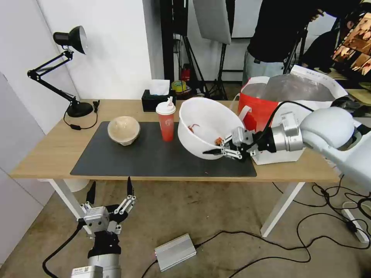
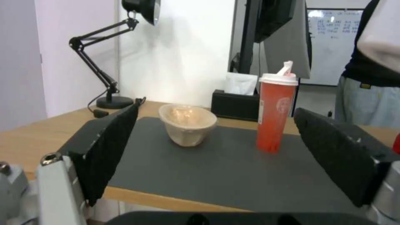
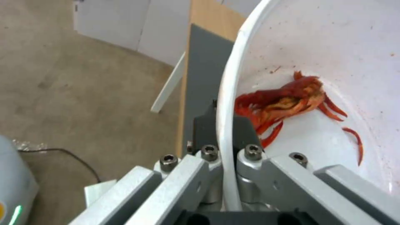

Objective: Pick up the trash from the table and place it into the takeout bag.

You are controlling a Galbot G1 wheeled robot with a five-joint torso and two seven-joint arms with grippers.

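Below the worktop point(image 1: 46, 154) edge the left gripper point(image 1: 110, 193) hangs spread, while the right gripper point(image 1: 220, 150) pinches the tilted bowl point(image 1: 205, 119) rim, partly hiding the bag point(image 1: 259, 108).

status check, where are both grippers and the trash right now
Right gripper shut on white bowl rim, bowl tilted beside takeout bag. Left gripper open, below table edge. Red cup, beige bowl on mat.
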